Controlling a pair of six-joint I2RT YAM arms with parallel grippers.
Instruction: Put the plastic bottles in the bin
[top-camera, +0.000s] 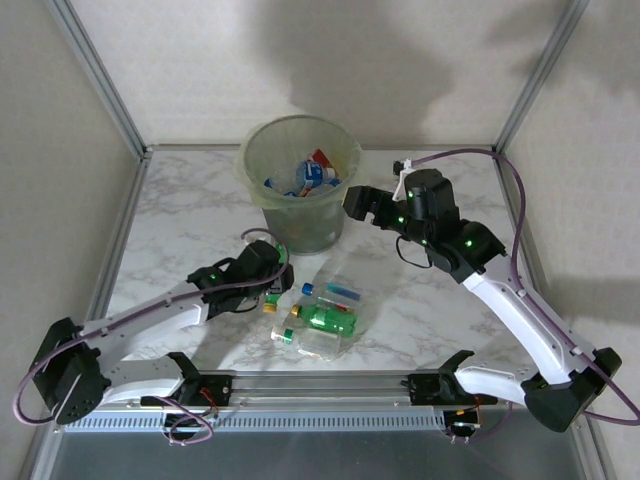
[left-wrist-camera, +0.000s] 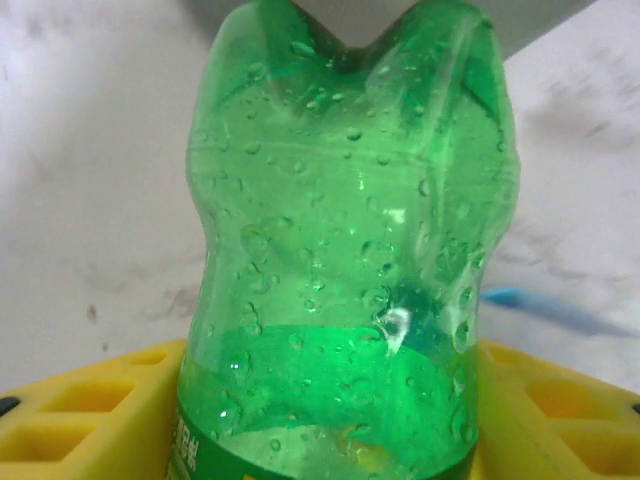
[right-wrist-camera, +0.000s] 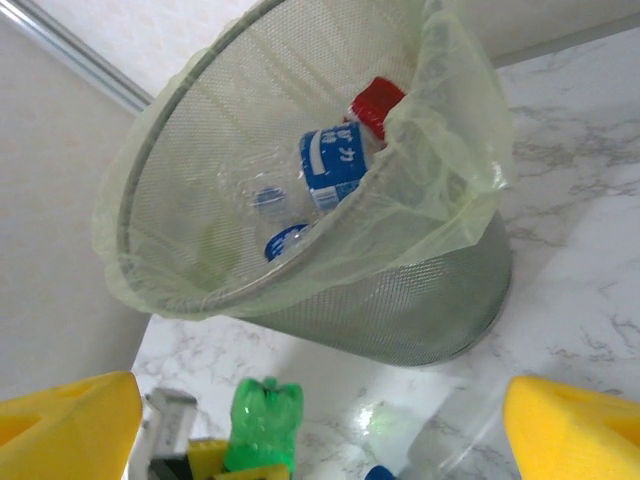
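The bin (top-camera: 300, 225) is set upright at the far middle of the worktop (top-camera: 180, 220). Several bottles (top-camera: 305, 178) are piled inside it, toward its far-right wall. A cluster (top-camera: 322, 312) of further bottles is laid on the worktop before the bin, nearer the arm bases, most on their sides and touching one another. The left gripper (top-camera: 277, 270) is placed just left of that cluster, before the bin's left side. One bottle (left-wrist-camera: 350, 280) is seated between its jaws, base pointed away from the wrist. The right gripper (top-camera: 354, 203) is held just right of the bin's rim, jaws well apart, nothing between them.
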